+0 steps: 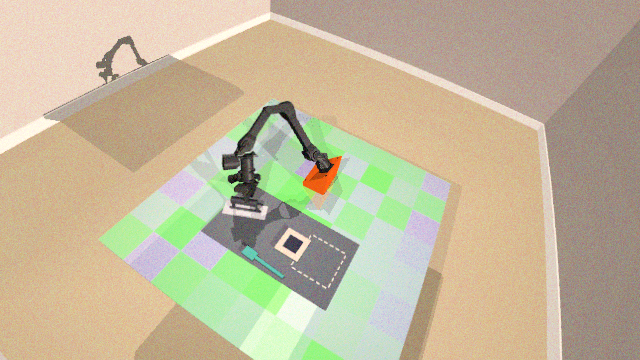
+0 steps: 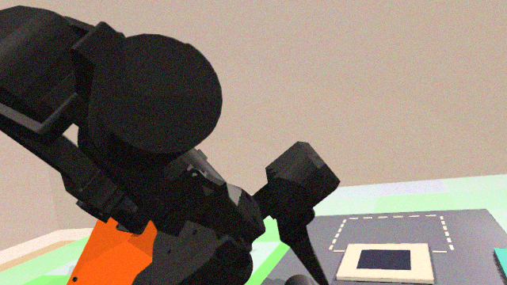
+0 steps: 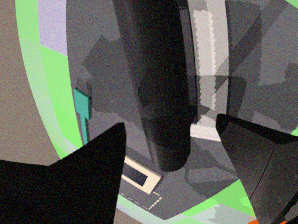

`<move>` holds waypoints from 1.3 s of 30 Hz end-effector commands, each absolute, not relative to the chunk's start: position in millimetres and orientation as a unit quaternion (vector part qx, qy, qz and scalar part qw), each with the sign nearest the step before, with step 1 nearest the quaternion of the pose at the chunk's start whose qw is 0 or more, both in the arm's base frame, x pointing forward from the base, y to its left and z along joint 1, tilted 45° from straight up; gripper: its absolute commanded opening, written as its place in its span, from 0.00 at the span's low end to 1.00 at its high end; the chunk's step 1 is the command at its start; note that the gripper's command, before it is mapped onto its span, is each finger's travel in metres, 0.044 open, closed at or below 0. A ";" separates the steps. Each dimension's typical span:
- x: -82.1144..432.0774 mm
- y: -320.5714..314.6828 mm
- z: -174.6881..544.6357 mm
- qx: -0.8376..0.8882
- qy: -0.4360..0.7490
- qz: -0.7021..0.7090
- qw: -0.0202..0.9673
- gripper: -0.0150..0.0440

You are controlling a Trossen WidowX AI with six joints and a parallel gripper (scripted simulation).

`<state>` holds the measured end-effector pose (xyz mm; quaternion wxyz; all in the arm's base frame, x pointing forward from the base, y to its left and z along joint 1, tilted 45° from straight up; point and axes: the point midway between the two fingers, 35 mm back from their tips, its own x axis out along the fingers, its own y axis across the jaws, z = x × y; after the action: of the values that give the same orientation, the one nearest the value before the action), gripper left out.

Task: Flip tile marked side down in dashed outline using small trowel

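The cream tile (image 1: pixel 281 246) (image 2: pixel 384 272) (image 3: pixel 153 185) lies flat, its dark square mark up. It covers part of one side of the dashed outline (image 1: pixel 328 287) (image 2: pixel 400 216) and lies mostly outside it. What looks like the trowel is a flat whitish plate (image 1: pixel 256 215) (image 3: pixel 204 132) with a thick dark bar handle (image 2: pixel 299 280) (image 3: pixel 155 60) above it, at the mat's end near the arm. My gripper (image 1: pixel 246 196) (image 3: pixel 172 125) is open above it, fingers spread on both sides of the handle in the wrist view, with nothing gripped. In the exterior view the arm hides one finger.
A teal flat-ended tool (image 1: pixel 250 253) (image 2: pixel 502 255) (image 3: pixel 82 102) with a thin handle lies along the mat's edge, beside the tile. The dark mat (image 1: pixel 320 298) lies on a green and lilac chequered table top (image 1: pixel 377 179). The arm stands on an orange base (image 1: pixel 316 186) (image 2: pixel 107 253).
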<state>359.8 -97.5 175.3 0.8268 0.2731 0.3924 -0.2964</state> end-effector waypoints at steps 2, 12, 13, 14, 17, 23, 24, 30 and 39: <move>352.2 -100.5 177.6 0.276 0.361 -0.231 0.860 0.76; 339.8 -103.4 180.4 0.259 0.307 -0.151 0.903 0.76; 339.8 -103.4 180.4 0.259 0.307 -0.151 0.903 0.76; 339.8 -103.4 180.4 0.259 0.307 -0.151 0.903 0.76; 340.7 -103.6 179.8 0.259 0.307 -0.151 0.903 0.76; 348.3 -105.0 174.4 0.259 0.307 -0.151 0.903 0.76; 349.6 -105.2 173.4 0.259 0.307 -0.151 0.903 0.76; 357.3 -106.5 167.5 0.259 0.307 -0.151 0.903 0.76; 368.6 -108.2 158.2 0.259 0.307 -0.150 0.903 0.76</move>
<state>364.0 -106.8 163.9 0.9048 0.2578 0.3050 -0.1479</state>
